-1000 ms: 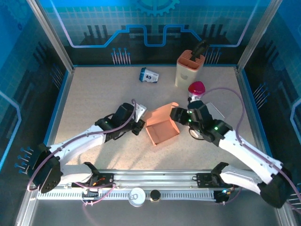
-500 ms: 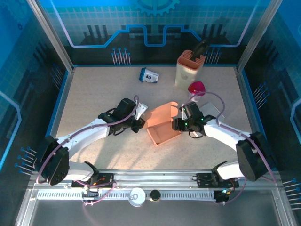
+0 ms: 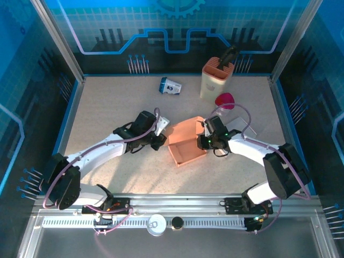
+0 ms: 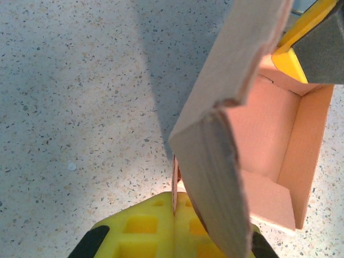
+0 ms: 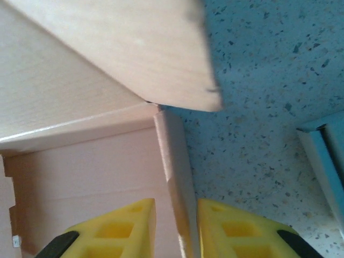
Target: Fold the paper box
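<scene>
Pink paper box (image 3: 185, 153), open on the desk (image 3: 118, 107) in front of the knife block (image 3: 216, 77): left hand (image 3: 160, 141) clamps a side flap of the lid, right hand (image 3: 204, 141) straddles the right wall, grip uncertain; a coordinated inward fold seems next.

**Changes over the last second.** The right gripper (image 5: 176, 228) has been carried from beside the upper flap corner of the paper box (image 3: 185, 148) to the box's right wall. The right arm (image 3: 252, 148) has been folded closer in behind the fingers. The jaws have been narrowed, so the wall is now straddled: 1 finger (image 5: 239, 228) lies against its outside and 1 stands just beside its inside. The left arm (image 3: 102, 153) has been drawn slightly inward.
</scene>
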